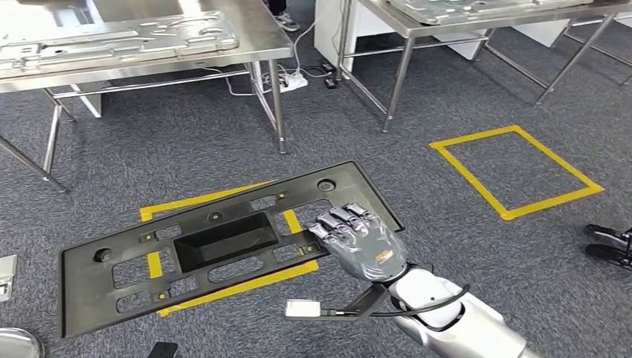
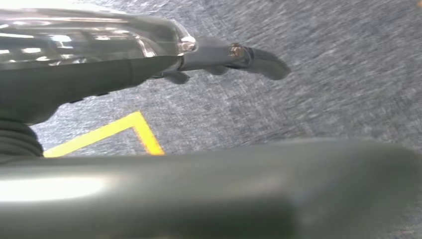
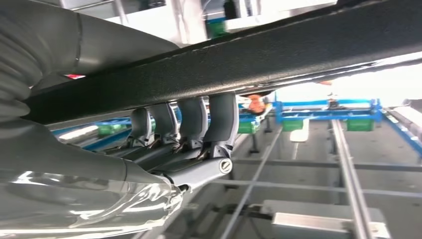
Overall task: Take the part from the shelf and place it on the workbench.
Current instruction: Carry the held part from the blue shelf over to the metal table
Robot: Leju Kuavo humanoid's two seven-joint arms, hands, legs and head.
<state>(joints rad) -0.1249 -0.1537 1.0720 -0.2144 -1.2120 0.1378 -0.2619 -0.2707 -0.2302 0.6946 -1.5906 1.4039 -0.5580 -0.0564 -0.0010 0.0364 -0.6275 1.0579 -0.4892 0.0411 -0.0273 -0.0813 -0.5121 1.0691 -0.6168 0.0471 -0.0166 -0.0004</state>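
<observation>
Out over the grey carpet (image 1: 223,142), we carry the black part (image 1: 223,246), a long flat plastic panel with a deep rectangular pocket and rows of cut-outs. Our right hand (image 1: 361,242) has it by one long edge, fingers (image 1: 346,218) curled over the top face; the right wrist view shows those fingers (image 3: 191,122) hooked round the dark rim of the part (image 3: 278,55) with the thumb (image 3: 74,45) pressed against the other side. So that hand is closed on the panel. Our left hand (image 2: 164,55) is there in the left wrist view, a dark finger reaching over carpet, and a broad blurred dark bar runs across the near side; we cannot tell whether that hand holds anything.

The steel bench (image 1: 149,56) stands ahead on the left, already carrying a pale metal plate (image 1: 112,37); a second bench (image 1: 477,19) stands to the right. Yellow tape squares (image 1: 514,171) mark the floor.

The risks, as we judge them: the panel is long, and the one grip we can confirm sits towards one end, so the far end may sag or twist in the fingers and slip. A swinging corner could knock a bench leg (image 1: 277,112). Loose cables and a power strip (image 1: 294,80) lie beyond the bench, near our path. Setting the part down on that plate could leave it resting unevenly.

Writing or brand marks: none we can read anywhere.
</observation>
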